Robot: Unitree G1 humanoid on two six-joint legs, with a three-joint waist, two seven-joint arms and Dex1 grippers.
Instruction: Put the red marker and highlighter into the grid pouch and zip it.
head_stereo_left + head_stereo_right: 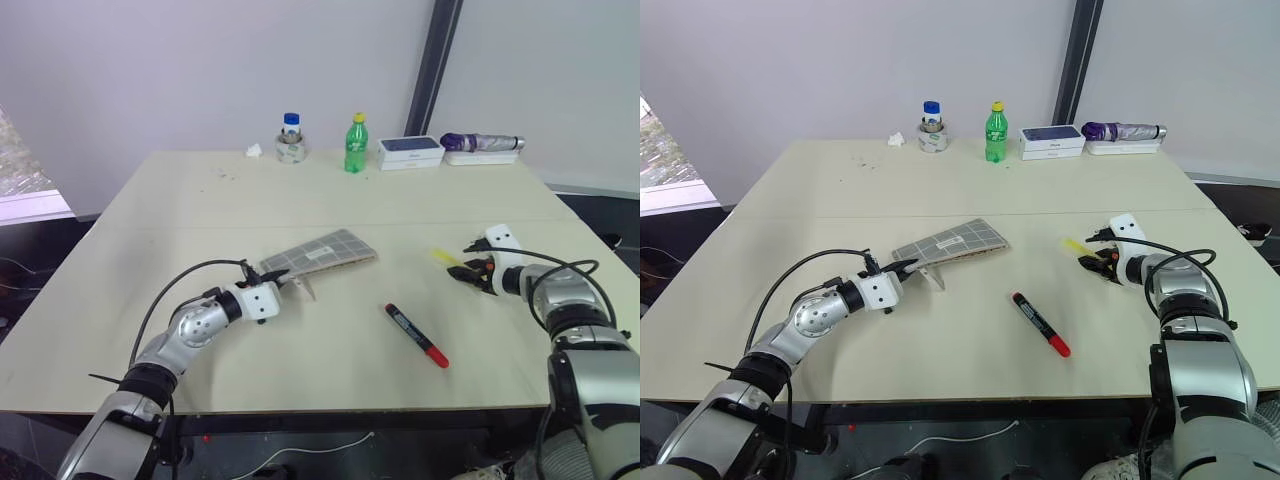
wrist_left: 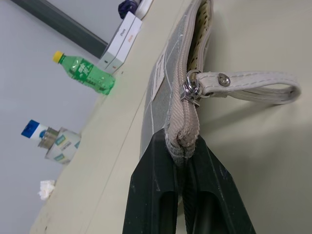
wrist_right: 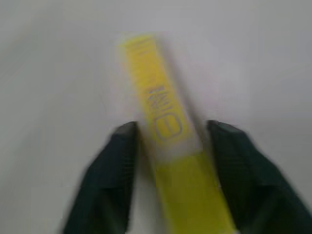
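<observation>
Your left fingers [image 2: 187, 195] are clamped on the pouch [image 1: 325, 252] end, and your right fingers [image 3: 124, 161] sit apart around the highlighter [image 3: 163, 126] near the table's [image 1: 200, 210] right edge.

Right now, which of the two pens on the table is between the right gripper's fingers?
The highlighter, the short yellow one, lies between the right gripper's fingers. The red marker lies apart, nearer the table's front edge, untouched.

Bright even indoor light, soft faint shadows, right wrist view motion-blurred
</observation>
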